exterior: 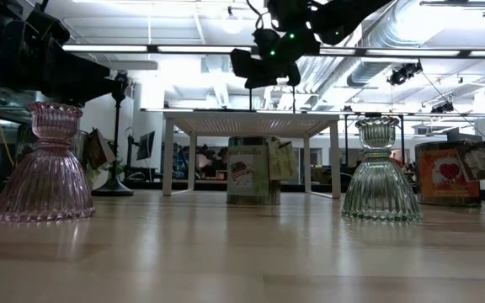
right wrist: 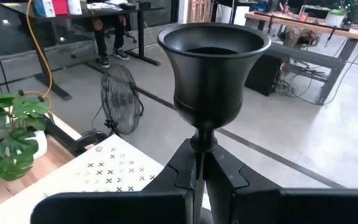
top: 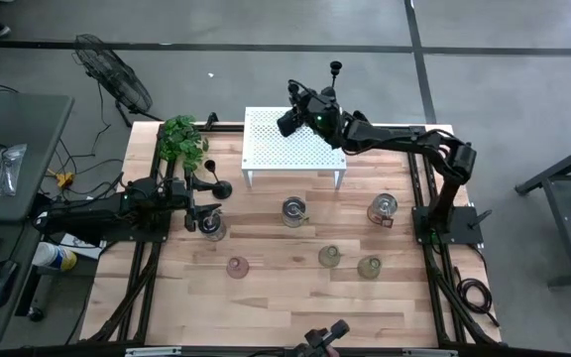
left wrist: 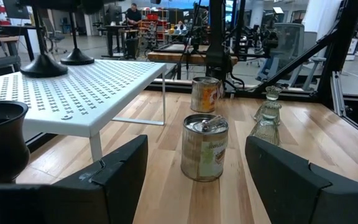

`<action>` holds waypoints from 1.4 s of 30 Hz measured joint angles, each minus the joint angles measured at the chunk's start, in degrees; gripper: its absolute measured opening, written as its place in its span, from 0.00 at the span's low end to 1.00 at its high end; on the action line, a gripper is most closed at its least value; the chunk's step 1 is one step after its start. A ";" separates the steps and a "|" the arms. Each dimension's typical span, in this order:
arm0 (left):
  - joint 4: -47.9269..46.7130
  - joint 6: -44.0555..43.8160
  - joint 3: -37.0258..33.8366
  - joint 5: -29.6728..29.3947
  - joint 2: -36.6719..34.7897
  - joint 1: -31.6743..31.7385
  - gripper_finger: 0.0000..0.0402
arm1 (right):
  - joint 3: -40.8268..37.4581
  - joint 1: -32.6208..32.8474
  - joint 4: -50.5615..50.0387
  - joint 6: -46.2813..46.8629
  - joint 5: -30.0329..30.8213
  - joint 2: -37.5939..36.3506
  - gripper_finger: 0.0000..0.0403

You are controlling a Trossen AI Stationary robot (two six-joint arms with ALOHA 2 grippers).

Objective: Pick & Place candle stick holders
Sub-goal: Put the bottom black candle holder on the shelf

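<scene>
Near the lower centre of the high view, three squat glass holders, one pinkish (top: 237, 266) and two greenish (top: 329, 256), stand on the table (top: 295, 307), untouched. Left of centre, the left hand (top: 194, 203) waits wide open beside a black candlestick (top: 210, 186), gripping nothing. Mid-frame stand three tins (top: 293, 210). Farther, at top centre, the right hand (top: 305, 111) is clamped on the stem of a black candlestick (right wrist: 213, 71), holding it upright at the white shelf (top: 295, 149). In the left wrist view two round black bases (left wrist: 43, 64) already rest on that shelf. Judgement: the placing step is in hand. The next move calls for releasing without tipping the tall, top-heavy piece.
</scene>
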 joint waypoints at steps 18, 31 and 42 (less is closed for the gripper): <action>0.00 0.01 0.00 0.02 0.02 0.00 0.66 | 0.12 -1.42 -1.30 2.67 -1.99 -0.11 0.01; 0.00 0.02 0.00 0.02 0.02 -0.02 0.66 | 0.12 -1.55 -1.67 3.49 -3.22 -0.13 0.06; 0.00 0.01 0.00 0.01 0.01 0.00 0.66 | 0.12 -1.50 -2.08 3.96 -2.59 -0.17 0.11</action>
